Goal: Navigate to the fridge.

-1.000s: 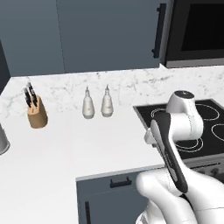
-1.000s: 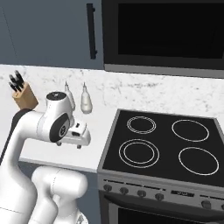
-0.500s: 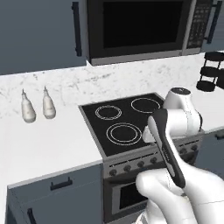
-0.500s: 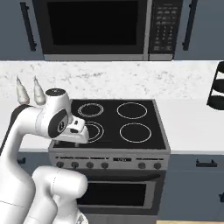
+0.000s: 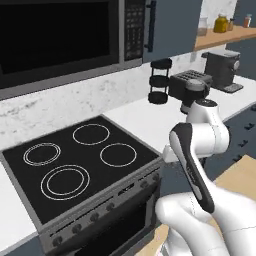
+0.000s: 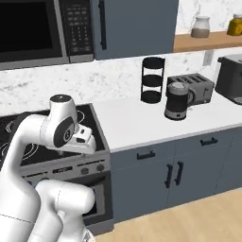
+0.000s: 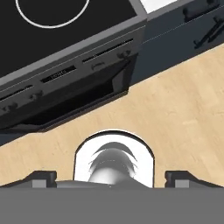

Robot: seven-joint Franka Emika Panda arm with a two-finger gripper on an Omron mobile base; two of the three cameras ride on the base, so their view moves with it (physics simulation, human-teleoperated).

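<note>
Fridge, the tall matte grey appliance this drive is meant to reach: where it stands cannot be told from these views, so it counts as yet to be found. The claw (image 6: pixel 84 141) hangs tucked in front of the robot, its two dark tips set wide apart with nothing between them, aimed down at the pale wooden floor (image 7: pixel 175 113).

Ahead and to the left of the claw is the dark oven door (image 7: pixel 65 100). Above that is the black glass stovetop with four white ring burners (image 5: pixel 85 160), and higher again the black glass-fronted microwave (image 5: pixel 60 40). Off to the claw's right runs the white surface (image 6: pixel 137 120). It carries a black three-tier round rack (image 6: pixel 152 79), a steel kettle (image 6: pixel 177 100) just in front of a dark grey toaster (image 6: pixel 191 87), and, farther along, a grey coffee machine (image 5: pixel 222 70). Dark blue-grey cabinets with small black handles (image 6: pixel 175 170) sit under that surface.

By my reading the step in hand is the travel itself, mid-route along the kitchen run. The next move calls for driving the base on until a floor-to-ceiling grey front with a long black bar handle comes into sight. The arm is best left folded meanwhile, clear of the oven and the cabinet handles.
</note>
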